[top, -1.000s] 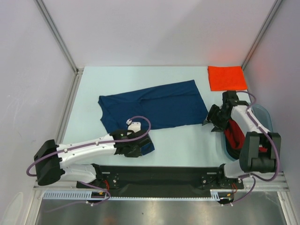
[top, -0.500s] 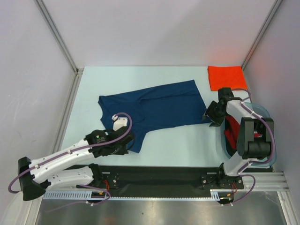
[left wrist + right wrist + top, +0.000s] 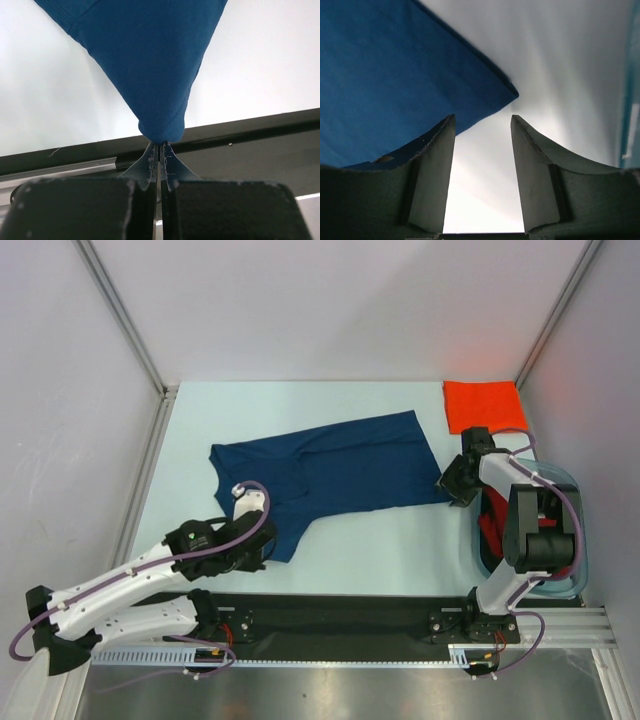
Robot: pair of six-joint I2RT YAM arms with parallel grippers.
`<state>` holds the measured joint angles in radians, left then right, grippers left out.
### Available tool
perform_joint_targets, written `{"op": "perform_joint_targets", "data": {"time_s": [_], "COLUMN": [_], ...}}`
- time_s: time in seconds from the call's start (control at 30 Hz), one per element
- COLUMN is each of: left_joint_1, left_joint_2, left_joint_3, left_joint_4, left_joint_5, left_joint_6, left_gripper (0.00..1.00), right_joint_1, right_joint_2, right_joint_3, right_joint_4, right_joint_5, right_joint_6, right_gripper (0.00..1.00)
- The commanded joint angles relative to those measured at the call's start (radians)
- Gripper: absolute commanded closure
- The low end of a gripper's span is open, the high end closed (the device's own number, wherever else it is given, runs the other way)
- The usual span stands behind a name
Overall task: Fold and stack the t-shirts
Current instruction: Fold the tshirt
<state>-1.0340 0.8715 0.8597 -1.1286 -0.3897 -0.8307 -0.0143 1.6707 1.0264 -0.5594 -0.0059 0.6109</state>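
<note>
The navy blue t-shirt [image 3: 330, 468] lies spread across the middle of the table. My left gripper [image 3: 262, 552] is shut on its near left corner [image 3: 160, 100], the cloth pinched between the jaw tips. My right gripper [image 3: 447, 483] is open and low at the shirt's right corner [image 3: 395, 75], with the edge of the cloth reaching between the jaw tips. A folded bright orange t-shirt [image 3: 484, 405] lies at the far right corner. A red t-shirt [image 3: 494, 525] and dark cloth sit in the tub.
A clear bluish plastic tub [image 3: 570, 490] stands at the right edge beside the right arm. White walls enclose the table on three sides. The black base rail [image 3: 340, 615] runs along the near edge.
My left gripper has pulled the shirt's near corner leftward and slightly back, narrowing the fold. My right gripper has moved down to the shirt's right corner.
</note>
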Motion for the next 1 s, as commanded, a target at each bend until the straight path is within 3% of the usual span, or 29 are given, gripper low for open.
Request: {"op": "perform_joint_targets", "data": {"time_s": [0.0, 0.23, 0.33, 0.37, 0.53, 0.63, 0.83, 0.97], "left_joint_1": [0.006, 0.006, 0.006, 0.006, 0.021, 0.055, 0.279, 0.406], "left_joint_2": [-0.002, -0.022, -0.028, -0.025, 0.003, 0.052, 0.239, 0.386], "left_joint_3": [0.055, 0.062, 0.062, 0.065, 0.127, 0.192, 0.354, 0.455], "left_joint_4": [-0.019, 0.001, 0.018, 0.023, 0.032, 0.070, 0.167, 0.174], "left_joint_5": [-0.018, -0.020, -0.002, 0.002, -0.017, 0.003, 0.165, 0.189], "left_joint_6": [0.039, 0.067, 0.082, 0.085, 0.116, 0.165, 0.275, 0.340], "left_gripper": [1.00, 1.00, 1.00, 1.00, 1.00, 1.00, 1.00, 0.99], "right_joint_1": [0.008, 0.011, 0.039, 0.042, 0.086, 0.105, 0.105, 0.109], "right_joint_2": [0.012, 0.040, 0.070, 0.076, 0.063, 0.035, 0.058, 0.104], "right_joint_3": [-0.014, -0.017, 0.012, 0.020, 0.086, 0.106, 0.211, 0.276], "right_joint_4": [0.012, 0.021, 0.024, 0.023, -0.036, -0.063, -0.128, -0.117], "right_joint_5": [0.081, 0.130, 0.158, 0.162, 0.184, 0.192, 0.147, 0.081], "right_joint_6": [0.032, 0.035, 0.003, -0.006, -0.063, -0.077, -0.125, -0.152], "right_gripper": [0.48, 0.51, 0.62, 0.71, 1.00, 1.00, 1.00, 1.00]}}
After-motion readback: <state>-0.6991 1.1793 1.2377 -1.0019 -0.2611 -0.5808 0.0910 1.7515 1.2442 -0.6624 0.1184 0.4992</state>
